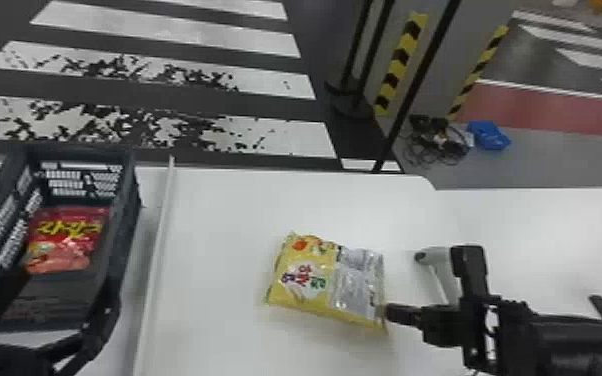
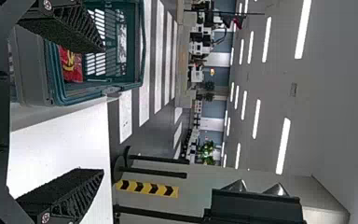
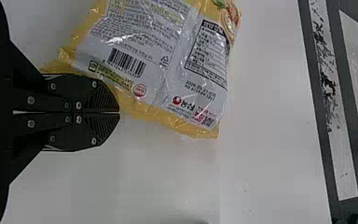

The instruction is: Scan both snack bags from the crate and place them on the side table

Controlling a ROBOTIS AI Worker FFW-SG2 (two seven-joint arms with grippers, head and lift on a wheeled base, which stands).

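Note:
Over the near part of the dark crate [image 1: 127, 215] is my left gripper [image 1: 62, 295], its fingers wide apart and empty. Inside the crate lies a red snack bag [image 1: 67, 242]. The left wrist view has my left gripper [image 2: 103, 109] open, the crate [image 2: 141, 51] and the red bag [image 2: 72, 67] beyond one finger. A yellow snack bag [image 1: 305, 275] lies on the white table, its silver part toward my right gripper [image 1: 390, 314]. In the right wrist view, my right gripper [image 3: 119, 112] is shut, one finger against the edge of the yellow bag [image 3: 154, 51], whose barcode faces the camera.
A thin raised strip [image 1: 157, 250] runs along the table [image 1: 215, 210] between crate and yellow bag. A grey-white object [image 1: 440, 270] stands partly behind the right gripper. To the right the white surface continues [image 1: 565, 225]. Cables [image 1: 435, 142] lie on the floor beyond.

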